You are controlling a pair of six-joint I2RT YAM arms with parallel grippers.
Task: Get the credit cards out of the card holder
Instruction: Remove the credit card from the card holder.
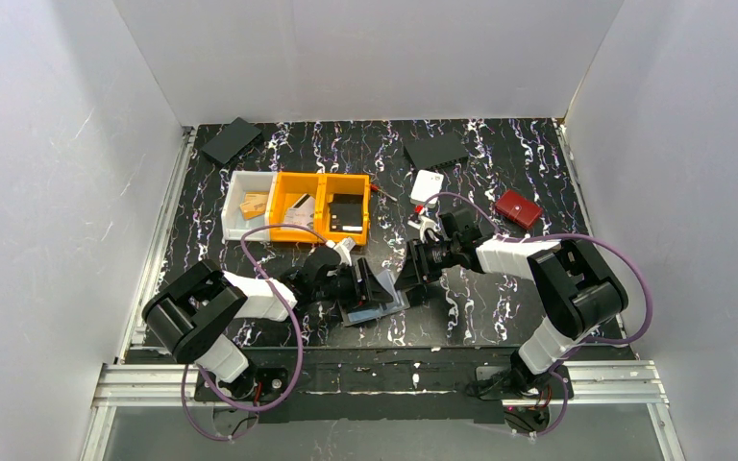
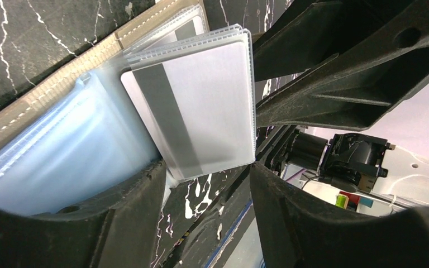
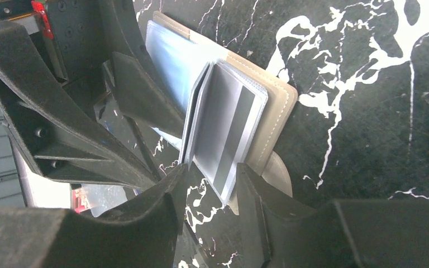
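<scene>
Nearest me, close to the front edge of the table (image 1: 500, 309) and between the two arms, the card holder (image 3: 278, 109) lies open, taupe cover down. Its clear sleeves (image 2: 44, 156) are fanned upward. My left gripper (image 2: 206, 180) comes at it from the left with its jaws apart. One raised sleeve leaf faces that wrist camera, its bottom edge just past the fingertips, and nothing is clamped. Inside that leaf sits a credit card (image 2: 206, 111), silvery with a grey stripe.

My right gripper (image 3: 212, 181) meets the same leaf from the other side. The leaf's lower corner sits between the half-parted fingers and fills most of the gap, but I cannot tell whether they pinch it. The two grippers are close together over the holder.

Further back, a white bin (image 1: 248, 206) and two orange bins (image 1: 322, 206) stand side by side. To their right lie a small white case (image 1: 427, 182) and a red wallet (image 1: 517, 208), both well apart from the holder. Farthest off are two flat black pieces (image 1: 435, 149).
</scene>
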